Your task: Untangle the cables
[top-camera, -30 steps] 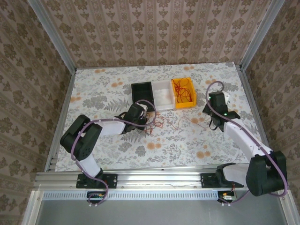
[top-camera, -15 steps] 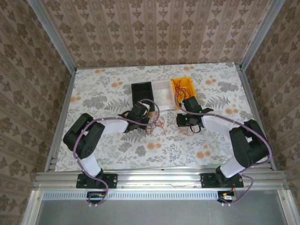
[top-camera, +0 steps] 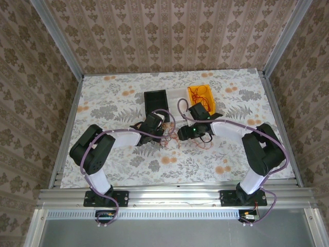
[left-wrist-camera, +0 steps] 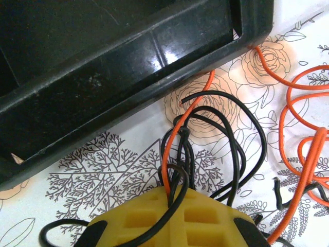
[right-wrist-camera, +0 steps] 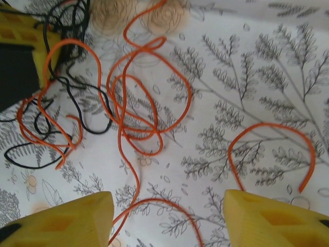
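Swinging in from the right side of the bench, the right arm has brought the right gripper to the middle, just right of the cables, and its jaws have parted. From the right wrist, its fingertips stand wide apart over the flowered cloth. One orange strand runs between them and nothing is grasped. The left gripper has stayed just near of the black bin, clenched on a bundle of black and orange strands of the tangle. More red wire lies in the yellow bin, farther right.
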Robot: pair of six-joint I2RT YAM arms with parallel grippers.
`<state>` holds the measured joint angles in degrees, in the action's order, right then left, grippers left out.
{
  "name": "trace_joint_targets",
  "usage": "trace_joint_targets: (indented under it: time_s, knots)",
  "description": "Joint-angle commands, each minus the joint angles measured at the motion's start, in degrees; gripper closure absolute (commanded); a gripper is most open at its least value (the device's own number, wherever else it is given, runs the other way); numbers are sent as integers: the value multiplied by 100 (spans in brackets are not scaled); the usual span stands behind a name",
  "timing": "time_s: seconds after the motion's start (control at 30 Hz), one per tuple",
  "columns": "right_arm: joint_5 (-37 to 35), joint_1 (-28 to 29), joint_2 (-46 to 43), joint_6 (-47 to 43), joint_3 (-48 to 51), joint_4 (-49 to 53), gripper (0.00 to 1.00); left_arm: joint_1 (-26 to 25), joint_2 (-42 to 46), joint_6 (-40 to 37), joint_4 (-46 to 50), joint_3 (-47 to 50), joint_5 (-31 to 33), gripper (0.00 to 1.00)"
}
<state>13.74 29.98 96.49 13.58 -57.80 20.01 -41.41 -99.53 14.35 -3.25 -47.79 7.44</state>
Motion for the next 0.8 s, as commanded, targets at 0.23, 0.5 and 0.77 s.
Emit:
trace_joint_targets:
  time_s: [0.23,0.5,0.77]
  knots:
    - [-1295,140,-452,-94,128,288,31,-75,-208,-83,316,-46,-164,100]
    - [-1218,-1,-691,-77,407,0,29,-75,-216,-125,316,-62,-190,100]
    - [69,-334,-207,30,404,-72,29,-75,-225,-125,329,-64,-260,100]
